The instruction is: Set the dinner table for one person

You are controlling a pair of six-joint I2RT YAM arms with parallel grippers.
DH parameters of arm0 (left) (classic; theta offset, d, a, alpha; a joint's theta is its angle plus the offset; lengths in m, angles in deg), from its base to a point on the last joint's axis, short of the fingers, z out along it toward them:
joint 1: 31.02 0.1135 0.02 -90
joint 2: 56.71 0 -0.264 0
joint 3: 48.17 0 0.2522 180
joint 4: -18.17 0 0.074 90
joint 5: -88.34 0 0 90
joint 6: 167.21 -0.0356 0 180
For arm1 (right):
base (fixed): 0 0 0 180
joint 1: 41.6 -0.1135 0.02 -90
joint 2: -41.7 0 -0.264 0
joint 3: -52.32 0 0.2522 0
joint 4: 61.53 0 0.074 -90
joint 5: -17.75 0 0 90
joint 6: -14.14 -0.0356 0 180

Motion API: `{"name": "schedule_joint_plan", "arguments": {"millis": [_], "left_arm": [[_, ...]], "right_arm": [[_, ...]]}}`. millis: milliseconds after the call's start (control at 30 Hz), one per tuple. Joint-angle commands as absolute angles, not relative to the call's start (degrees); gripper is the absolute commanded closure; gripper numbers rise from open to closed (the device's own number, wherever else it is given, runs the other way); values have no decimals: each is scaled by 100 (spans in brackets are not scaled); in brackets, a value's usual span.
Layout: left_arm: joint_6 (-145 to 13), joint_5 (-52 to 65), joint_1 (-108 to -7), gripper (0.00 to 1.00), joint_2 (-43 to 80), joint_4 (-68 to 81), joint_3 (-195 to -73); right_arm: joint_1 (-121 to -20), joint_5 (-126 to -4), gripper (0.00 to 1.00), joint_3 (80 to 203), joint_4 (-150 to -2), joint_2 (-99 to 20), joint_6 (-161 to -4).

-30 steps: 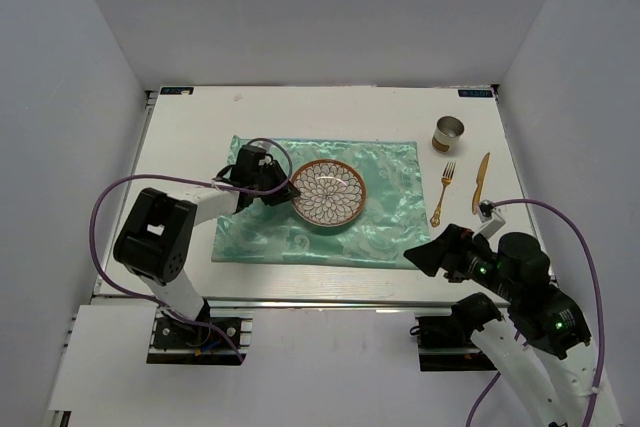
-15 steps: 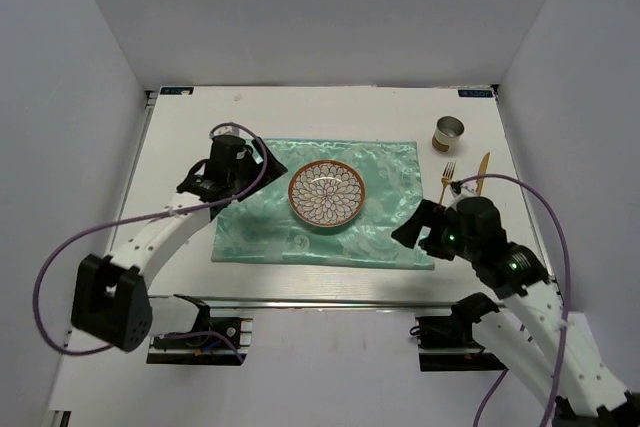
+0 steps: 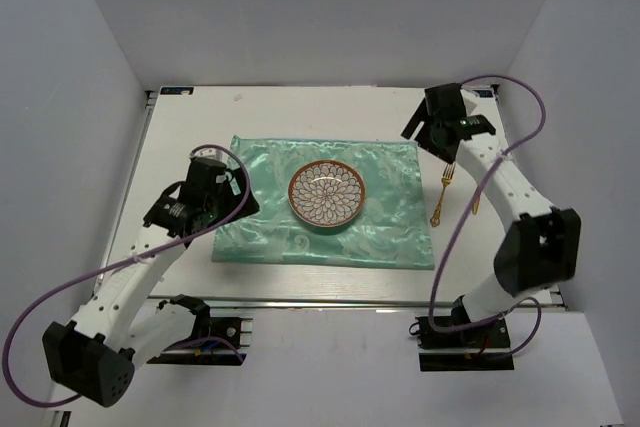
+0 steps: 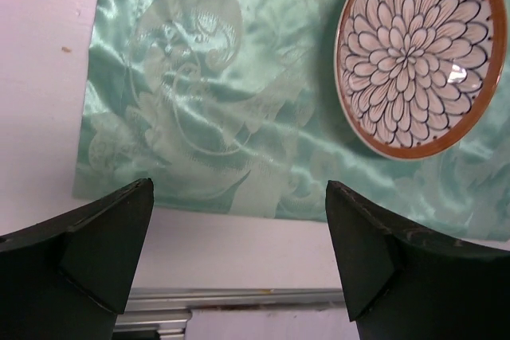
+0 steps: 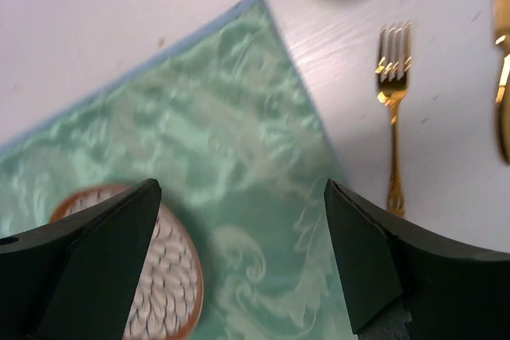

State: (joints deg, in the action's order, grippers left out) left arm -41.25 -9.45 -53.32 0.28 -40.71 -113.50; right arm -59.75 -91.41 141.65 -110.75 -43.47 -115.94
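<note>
Two claws gape wide and empty: left claw at centre left, right claw nearer the gold fork, which lies top-to-bottom just below-right of it.

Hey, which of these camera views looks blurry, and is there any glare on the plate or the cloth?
Right wrist view: soft all over, the fork and cloth blurred. Left wrist view: sharp, with a bright glint on the plate and sheen across the cloth. Top external view: evenly lit, sharp.
</note>
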Motion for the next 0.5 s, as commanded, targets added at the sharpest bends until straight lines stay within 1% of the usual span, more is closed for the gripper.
{"name": "schedule_joint_plan", "arguments": {"millis": [0,133,233,267,367,467], "left_arm": [[-4434,-703,-5326,2,-379,-4174,-11273],[-4540,-386,-5326,2,-424,-4041,-11115],[-4584,-280,-5326,2,-441,-3884,-11036],[-4592,-193,-5326,2,-476,-3822,-10940],[-4636,-174,-5326,2,-494,-3804,-10957],[-4636,-174,-5326,2,-564,-3743,-10895]], "right_arm": [[-5506,-9949,11,15192,-11597,-5110,-11586],[-4883,-10020,11,16536,-11862,-6181,-11358],[-4610,-10028,11,17118,-11967,-6796,-11033],[-4556,-9959,11,17485,-12011,-6947,-10884],[-4293,-9591,11,17752,-11985,-7413,-10593],[-4020,-9115,14,17823,-11783,-7739,-10312]]}}
